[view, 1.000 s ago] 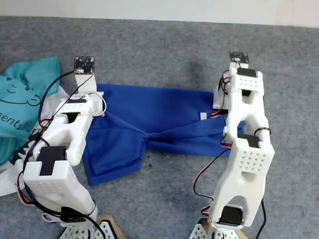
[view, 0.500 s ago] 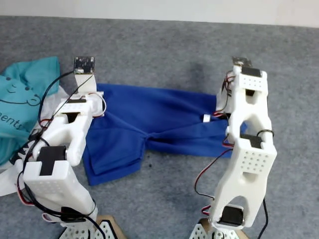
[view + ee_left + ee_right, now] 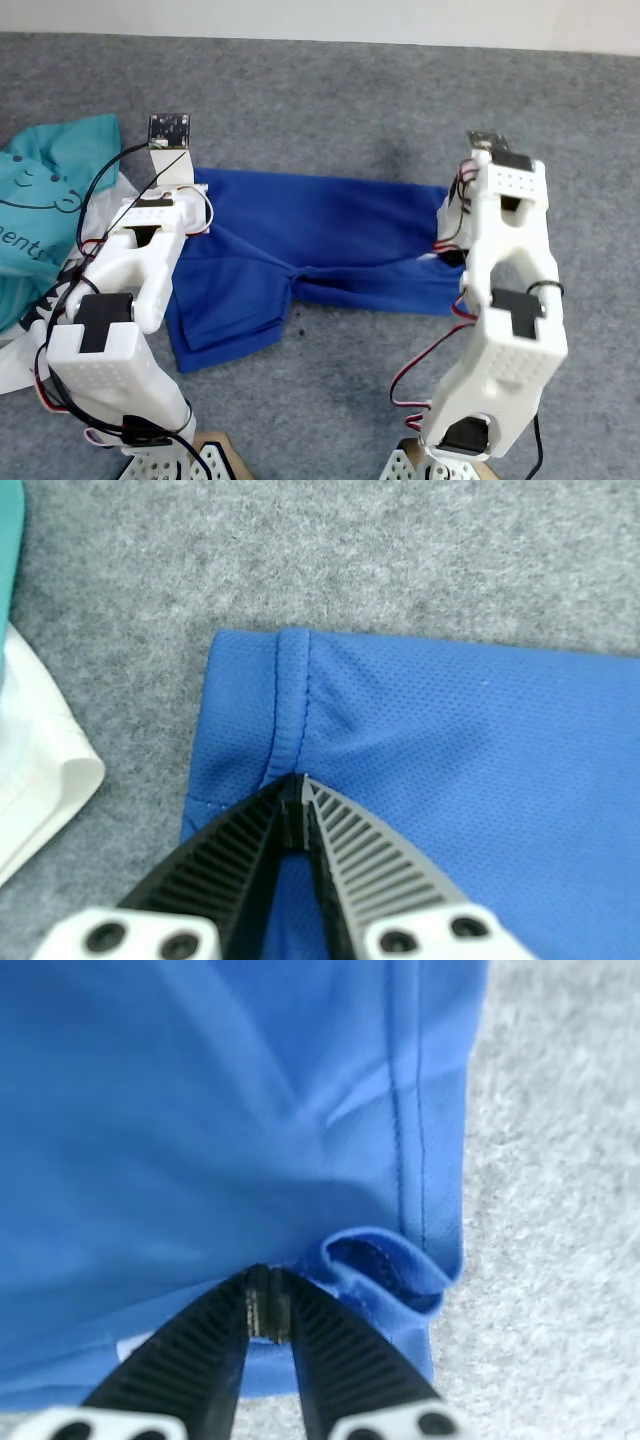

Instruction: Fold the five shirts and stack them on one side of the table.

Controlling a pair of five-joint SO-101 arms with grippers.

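grey table [image 3: 340, 90] bears blue shirt [image 3: 330, 225], teal shirt [image 3: 50, 190]

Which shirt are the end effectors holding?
The blue shirt, spread mid-table: both the left end effector and right end effector are shut on it. The teal shirt and white garment lie aside.

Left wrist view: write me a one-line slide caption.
Left hand pinching the blue shirt at its seam, white cloth nearby on the grey table.

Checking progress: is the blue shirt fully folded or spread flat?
Partly folded: blue shirt lies doubled over and creased, left gripper and right gripper shut on opposite ends.
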